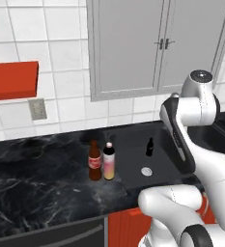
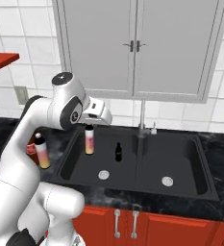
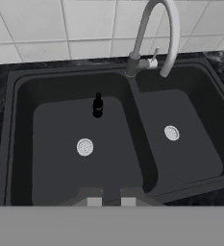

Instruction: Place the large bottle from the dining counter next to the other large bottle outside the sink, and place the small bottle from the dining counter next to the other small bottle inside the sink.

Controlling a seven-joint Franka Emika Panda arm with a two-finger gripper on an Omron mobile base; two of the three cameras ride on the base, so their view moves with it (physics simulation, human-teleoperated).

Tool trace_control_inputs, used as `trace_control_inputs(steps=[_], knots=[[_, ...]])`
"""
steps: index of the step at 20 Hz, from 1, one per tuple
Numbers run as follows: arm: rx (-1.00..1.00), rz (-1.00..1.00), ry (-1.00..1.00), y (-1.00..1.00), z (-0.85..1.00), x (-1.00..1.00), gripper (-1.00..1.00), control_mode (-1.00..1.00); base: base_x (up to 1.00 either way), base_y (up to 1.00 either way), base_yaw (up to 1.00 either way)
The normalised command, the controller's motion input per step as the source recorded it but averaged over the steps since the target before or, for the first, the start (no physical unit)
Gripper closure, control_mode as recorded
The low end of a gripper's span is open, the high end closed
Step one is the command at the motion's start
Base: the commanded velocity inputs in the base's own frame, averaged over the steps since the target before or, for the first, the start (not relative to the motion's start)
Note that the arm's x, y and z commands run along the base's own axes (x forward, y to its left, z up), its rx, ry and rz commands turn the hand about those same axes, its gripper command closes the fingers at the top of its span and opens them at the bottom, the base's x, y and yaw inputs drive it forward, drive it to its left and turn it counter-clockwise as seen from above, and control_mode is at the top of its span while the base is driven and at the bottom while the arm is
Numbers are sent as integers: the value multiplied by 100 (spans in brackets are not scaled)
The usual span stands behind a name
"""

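Observation:
In the right base view my gripper (image 2: pixel 89 126) is shut on the black cap of a small pink-and-yellow bottle (image 2: pixel 89 140), which hangs upright over the left basin of the black sink (image 2: pixel 132 190). A small dark bottle (image 2: pixel 118 151) (image 1: pixel 149 147) (image 3: pixel 98 105) stands upright inside that basin near its back wall. Two large bottles stand side by side on the counter left of the sink: a cola bottle (image 1: pixel 94 161) and a pink-and-yellow one (image 1: pixel 108 161) (image 2: pixel 42 153). In the hand view my gripper (image 3: pixel 111 202) looks down into the left basin; the held bottle is hidden there.
A grey faucet (image 2: pixel 142 120) (image 3: pixel 156 33) rises behind the divider between the two basins. Each basin has a round drain (image 3: pixel 85 147). Grey wall cabinets (image 1: pixel 157 43) hang above. A red shelf (image 1: pixel 12 79) juts from the wall at left.

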Motion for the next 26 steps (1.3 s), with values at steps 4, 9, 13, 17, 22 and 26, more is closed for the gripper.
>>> trace_control_inputs(steps=[4, 9, 13, 17, 22, 26], knots=[[0, 0, 0, 0, 0, 0, 100, 100, 17, 24, -27], [0, 0, 0, 0, 0, 0, 100, 100, 6, 33, -21], [0, 0, 0, 0, 0, 0, 100, 100, 0, 32, -12], [0, 0, 0, 0, 0, 0, 100, 100, -1, 30, -9], [0, 0, 0, 0, 0, 0, 100, 100, -5, 32, -8], [2, -7, -6, 25, -14, -4, 100, -100, -3, 8, -2]])
